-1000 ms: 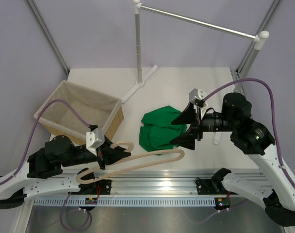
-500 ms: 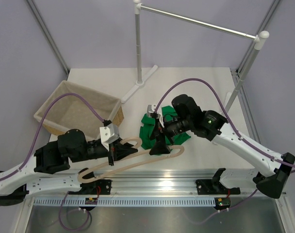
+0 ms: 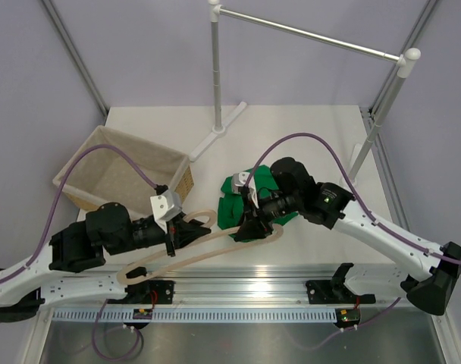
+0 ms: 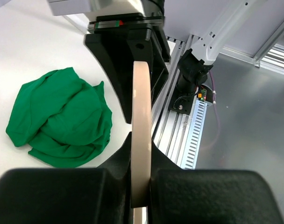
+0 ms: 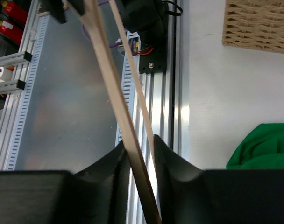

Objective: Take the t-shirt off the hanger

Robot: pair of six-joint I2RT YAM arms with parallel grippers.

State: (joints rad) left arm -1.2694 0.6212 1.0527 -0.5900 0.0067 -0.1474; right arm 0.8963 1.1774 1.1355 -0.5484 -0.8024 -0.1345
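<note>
My left pincer (image 3: 188, 231) clamps and my right pincer (image 3: 249, 226) is closing on the wooden hanger (image 3: 208, 255) along the table's near edge. The green t-shirt (image 3: 231, 206) lies crumpled on the table, just behind the hanger.

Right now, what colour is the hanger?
Plain pale beige, like unpainted wood, with no pattern. The hanger shows best in the top external view.

The counter (image 3: 306, 129) is viewed from above and behind — close up, the hanger (image 4: 141, 135) is shared by both wrist views.
</note>
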